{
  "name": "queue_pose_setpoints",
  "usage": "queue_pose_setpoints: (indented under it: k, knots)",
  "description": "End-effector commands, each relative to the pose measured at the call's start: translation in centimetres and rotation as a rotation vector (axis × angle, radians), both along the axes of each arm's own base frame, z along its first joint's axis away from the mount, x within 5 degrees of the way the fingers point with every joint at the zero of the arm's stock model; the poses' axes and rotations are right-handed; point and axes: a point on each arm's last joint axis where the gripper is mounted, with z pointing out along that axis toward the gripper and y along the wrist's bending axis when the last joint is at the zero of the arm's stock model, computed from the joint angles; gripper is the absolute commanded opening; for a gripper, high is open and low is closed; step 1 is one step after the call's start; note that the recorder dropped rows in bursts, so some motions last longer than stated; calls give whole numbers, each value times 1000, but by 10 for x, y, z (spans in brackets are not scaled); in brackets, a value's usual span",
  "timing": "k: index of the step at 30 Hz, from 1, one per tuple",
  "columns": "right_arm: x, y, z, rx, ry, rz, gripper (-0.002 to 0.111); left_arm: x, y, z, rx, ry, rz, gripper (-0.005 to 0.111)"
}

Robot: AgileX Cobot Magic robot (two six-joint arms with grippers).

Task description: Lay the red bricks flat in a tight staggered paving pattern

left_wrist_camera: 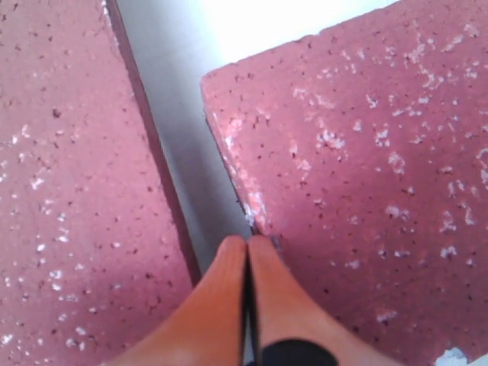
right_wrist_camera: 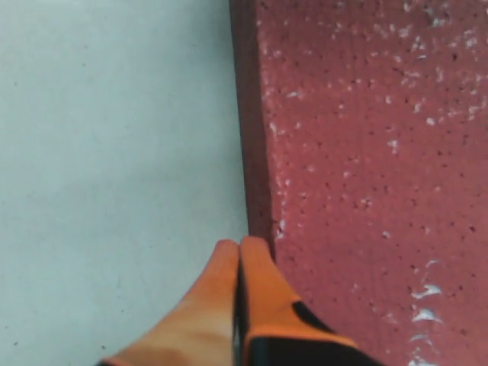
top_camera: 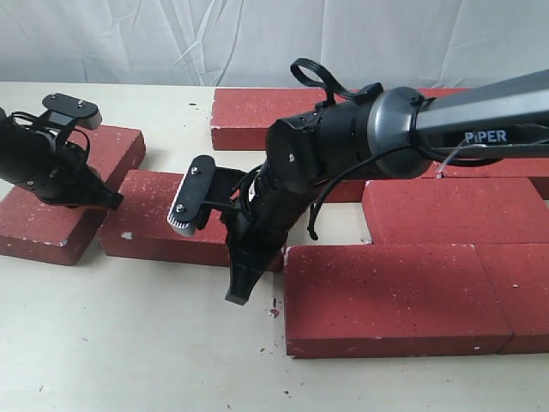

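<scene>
Brickwork spreads across the exterior view: the red bricks [top_camera: 390, 296] lie flat on the worktop [top_camera: 129, 343], two loose at the left, the rest close-set from upper centre to the right. At far left the left pincer [top_camera: 110, 201] hangs over the loose pair. Only its wrist view shows its fingertips [left_wrist_camera: 221, 282] pressed together above the gap between them. At centre the right pincer [top_camera: 240, 293], tips together, points down at the front edge of the right-hand loose brick.
</scene>
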Motion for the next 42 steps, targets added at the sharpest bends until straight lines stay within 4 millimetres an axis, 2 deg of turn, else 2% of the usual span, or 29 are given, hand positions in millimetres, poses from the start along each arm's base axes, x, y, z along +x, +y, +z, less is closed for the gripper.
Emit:
queue_pose_setpoints:
  k: [1,10,25,30,35,38,42]
  knots:
    - [4,-2,2,-6,-22,-2,-1,1,-1,1,-13,1,-2,0]
    - [14,-13,1,-42,-34,-77,-1,1,-3,2,-28,7,-4,0]
    - [4,-21,25,-63,12,-72,-1,-5,-7,1,-56,62,-58,0]
    - [-3,-28,27,-131,74,-54,-1,-4,-6,1,-43,42,-60,0]
    - [-2,-34,35,-175,31,-46,-1,-3,-5,2,-41,37,-58,0]
    - [-1,-48,53,-198,-7,-142,-1,-1,-7,5,-49,38,-72,0]
    - [6,-76,62,-174,-21,-222,-1,-2,-7,5,-44,50,-92,0]
